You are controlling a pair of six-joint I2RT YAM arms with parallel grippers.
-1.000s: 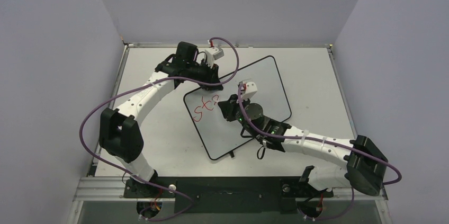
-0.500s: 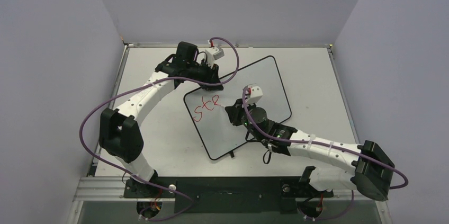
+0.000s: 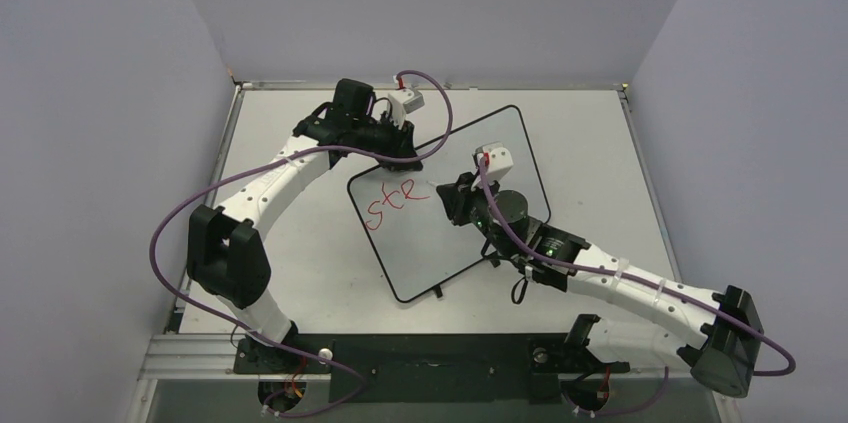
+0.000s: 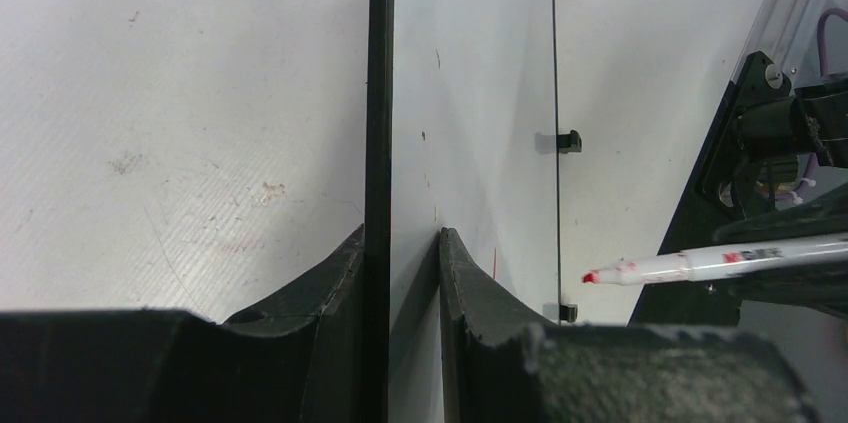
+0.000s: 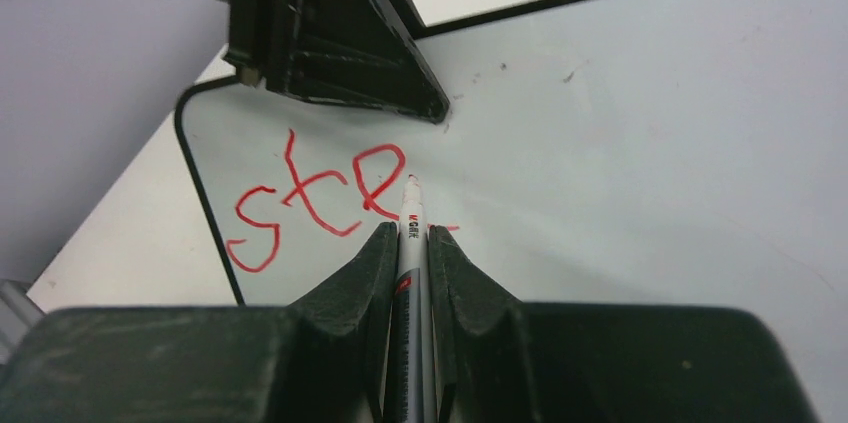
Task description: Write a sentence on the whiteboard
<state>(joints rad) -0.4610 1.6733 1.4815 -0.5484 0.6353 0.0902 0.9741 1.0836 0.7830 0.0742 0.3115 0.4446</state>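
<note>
The whiteboard (image 3: pixel 440 248) lies at an angle mid-table, black-framed. On its left part the sentence (image 3: pixel 393 205) stands in red, reading roughly "ste" (image 5: pixel 320 203). My left gripper (image 3: pixel 403 146) is shut on the whiteboard's far-left edge (image 4: pixel 380 93), one finger on either side (image 4: pixel 400 235). My right gripper (image 3: pixel 455 201) is shut on a white red-tipped marker (image 5: pixel 411 243) that points down at the board (image 5: pixel 650 143) just right of the last letter. Whether the tip touches the surface I cannot tell. The marker (image 4: pixel 700 263) also shows in the left wrist view.
The grey tabletop (image 3: pixel 290 273) is walled on three sides. Small black feet (image 4: pixel 568 141) stick out from the board's long edge. Purple cables (image 3: pixel 175 213) loop off both arms. The aluminium rail (image 3: pixel 430 353) with the arm bases runs along the near edge.
My right gripper has moved to the right across the board with the marker, and the third letter has gained strokes. The left gripper and the board stayed still.
</note>
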